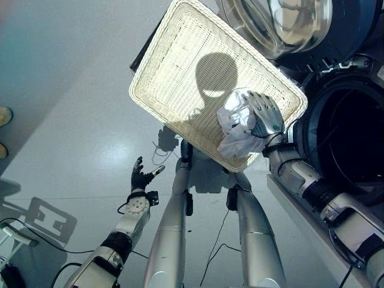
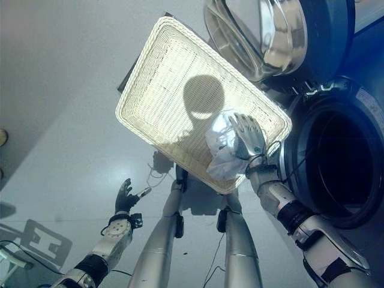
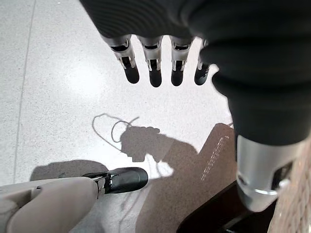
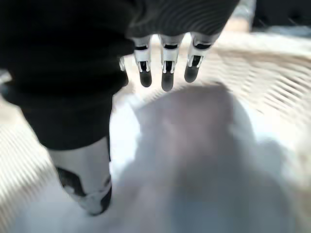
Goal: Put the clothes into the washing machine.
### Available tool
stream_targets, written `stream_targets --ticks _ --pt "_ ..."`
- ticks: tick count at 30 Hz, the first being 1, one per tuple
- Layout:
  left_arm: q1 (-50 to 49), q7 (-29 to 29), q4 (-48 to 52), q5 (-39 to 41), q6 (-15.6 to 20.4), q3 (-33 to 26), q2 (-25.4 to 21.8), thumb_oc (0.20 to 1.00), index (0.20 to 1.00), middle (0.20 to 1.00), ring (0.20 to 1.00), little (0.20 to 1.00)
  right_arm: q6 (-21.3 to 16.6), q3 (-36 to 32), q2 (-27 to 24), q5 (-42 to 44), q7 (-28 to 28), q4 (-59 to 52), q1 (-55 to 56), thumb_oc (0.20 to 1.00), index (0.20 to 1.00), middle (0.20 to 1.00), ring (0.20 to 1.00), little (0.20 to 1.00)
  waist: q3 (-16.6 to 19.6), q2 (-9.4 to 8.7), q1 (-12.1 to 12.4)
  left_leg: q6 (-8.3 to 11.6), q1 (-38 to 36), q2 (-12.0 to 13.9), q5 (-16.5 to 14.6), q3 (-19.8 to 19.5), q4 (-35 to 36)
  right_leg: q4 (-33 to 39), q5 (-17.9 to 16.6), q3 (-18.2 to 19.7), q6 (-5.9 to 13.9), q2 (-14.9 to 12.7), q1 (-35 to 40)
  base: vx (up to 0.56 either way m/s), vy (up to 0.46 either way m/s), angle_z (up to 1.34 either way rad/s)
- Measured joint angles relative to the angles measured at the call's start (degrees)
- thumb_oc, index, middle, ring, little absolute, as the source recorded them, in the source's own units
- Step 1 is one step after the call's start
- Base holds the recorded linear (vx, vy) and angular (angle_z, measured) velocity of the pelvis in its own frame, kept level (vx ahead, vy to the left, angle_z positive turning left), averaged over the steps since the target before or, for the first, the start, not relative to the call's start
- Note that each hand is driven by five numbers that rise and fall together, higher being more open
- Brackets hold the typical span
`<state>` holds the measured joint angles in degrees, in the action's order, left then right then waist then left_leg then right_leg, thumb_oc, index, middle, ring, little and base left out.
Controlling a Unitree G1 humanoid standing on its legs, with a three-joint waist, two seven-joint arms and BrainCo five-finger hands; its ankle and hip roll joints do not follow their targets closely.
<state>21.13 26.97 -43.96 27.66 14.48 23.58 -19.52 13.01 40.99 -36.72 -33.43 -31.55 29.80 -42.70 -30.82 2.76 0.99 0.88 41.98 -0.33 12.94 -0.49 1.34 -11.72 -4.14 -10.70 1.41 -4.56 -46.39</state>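
Observation:
A crumpled white cloth (image 1: 235, 131) lies in the near right corner of a shallow white wicker basket (image 1: 180, 66). My right hand (image 1: 267, 117) moves just above the cloth with its fingers (image 4: 165, 73) straight and the thumb apart; the cloth (image 4: 204, 165) spreads below them. The washing machine's dark drum opening (image 1: 351, 138) gapes just right of the basket, its round door (image 1: 294, 21) swung open above. My left hand (image 1: 141, 177) hangs open over the grey floor at lower left, fingers (image 3: 155, 73) spread, holding nothing.
The basket sits tilted on a dark stand (image 1: 141, 57), close against the machine's front. A person's shoe (image 1: 5, 115) shows at the left edge. A low metal object (image 1: 15, 234) stands on the floor at lower left.

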Motion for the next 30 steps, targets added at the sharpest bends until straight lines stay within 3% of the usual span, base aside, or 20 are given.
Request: stream_targets --ticks 7,12,19,20,21,22,27,28,29,30 --pt "1.7 -0.7 -0.2 0.0 -0.2 1.4 -0.7 1.0 1.0 1.0 1.0 1.0 4.7 2.7 3.7 0.9 4.9 8.1 -5.8 1.0 1.0 1.0 1.0 1.0 0.0 0.24 1.1 0.25 0.9 0.2 0.3 -0.5 -0.1 -0.2 0.1 -0.8 -0.07 -0.2 -0.9 0.0 0.0 0.0" --pt "2.8 -1.1 -2.4 -0.1 -0.2 4.1 -0.7 1.0 1.0 1.0 1.0 1.0 5.6 2.7 9.6 0.3 3.0 20.2 -9.8 1.0 1.0 1.0 1.0 1.0 0.3 0.61 1.5 0.85 0.9 -0.1 0.1 -1.6 -0.9 -2.2 1.1 -1.1 -0.43 -0.6 -1.1 0.02 -0.015 0.09" --pt "2.6 -1.0 -1.3 -0.1 -0.1 8.3 3.5 1.0 1.0 1.0 1.0 1.0 11.6 2.9 12.1 -3.4 3.9 24.9 -12.8 1.0 1.0 1.0 1.0 1.0 4.0 4.66 3.1 1.79 4.6 -0.3 0.1 -2.8 -0.9 -6.7 1.9 -1.0 -0.51 -1.2 -6.4 0.02 0.004 0.08" --pt "2.6 -1.0 -1.1 -0.1 -0.1 9.0 3.9 1.0 1.0 1.0 1.0 1.0 12.2 2.9 12.2 -4.1 4.8 25.2 -13.4 0.871 0.871 0.871 0.871 0.871 4.4 5.22 3.1 2.75 5.3 -0.1 -0.7 -2.8 -0.9 -6.5 1.9 -0.9 -0.54 -1.0 -6.8 0.01 0.002 0.13" --pt "2.6 -0.9 -0.6 -0.1 -0.1 9.0 4.0 1.0 1.0 1.0 1.0 1.0 12.7 2.9 12.2 -4.7 5.6 25.3 -13.8 0.2 0.2 0.2 0.2 0.2 4.5 5.35 3.2 4.22 5.8 -0.1 -1.8 -2.8 -1.0 -6.0 1.9 -0.9 -0.56 -0.9 -7.0 0.02 -0.006 0.19" --pt "2.7 -0.7 -0.1 -0.1 -0.1 9.0 4.4 1.0 1.0 1.0 1.0 1.0 13.4 2.9 12.1 -6.2 6.8 25.2 -14.8 0.2 0.2 0.2 0.2 0.2 4.6 5.36 3.1 7.3 6.6 -0.3 -4.3 -2.5 -1.3 -4.0 1.8 -1.2 -0.55 -1.0 -7.2 0.01 -0.008 0.14" --pt "2.8 -0.7 -0.1 0.0 -0.2 9.3 4.9 1.0 1.0 1.0 1.0 1.0 13.2 3.0 11.9 -7.2 8.4 25.0 -15.8 0.2 0.2 0.2 0.2 0.2 4.7 5.44 3.3 6.86 7.8 -0.4 -4.3 -2.7 -4.0 -4.2 1.6 -2.1 -0.71 -1.2 -7.7 0.0 -0.001 -0.07" --pt "2.8 -0.6 0.7 0.0 -0.2 10.0 5.3 1.0 1.0 1.0 1.0 1.0 13.2 3.5 11.1 -7.6 11.5 25.2 -17.8 0.2 0.2 0.2 0.2 0.2 5.2 6.26 4.8 7.01 8.0 0.8 -4.6 -2.8 -2.8 -3.1 1.5 -1.3 0.32 0.1 -8.1 0.0 -0.002 -0.21" --pt "2.8 -0.6 0.7 0.0 -0.2 10.0 5.3 1.0 1.0 1.0 1.0 1.0 13.2 3.5 11.1 -7.6 11.5 25.2 -17.8 0.2 0.2 0.2 0.2 0.2 5.2 6.26 4.8 7.01 8.0 0.8 -4.6 -2.8 -2.8 -3.1 1.5 -1.3 0.32 0.1 -8.1 0.02 -0.018 0.21" --pt "3.9 -0.5 -0.4 0.0 -0.7 10.2 6.2 1.0 1.0 1.0 1.0 1.0 13.2 4.2 9.3 -7.6 12.9 25.2 -19.8 0.2 0.2 0.2 0.2 0.2 6.3 6.81 3.4 5.23 11.1 -2.2 -7.1 -0.3 -15.6 -0.3 0.4 -2.2 1.0 -2.4 -9.0 0.01 -0.036 0.23"
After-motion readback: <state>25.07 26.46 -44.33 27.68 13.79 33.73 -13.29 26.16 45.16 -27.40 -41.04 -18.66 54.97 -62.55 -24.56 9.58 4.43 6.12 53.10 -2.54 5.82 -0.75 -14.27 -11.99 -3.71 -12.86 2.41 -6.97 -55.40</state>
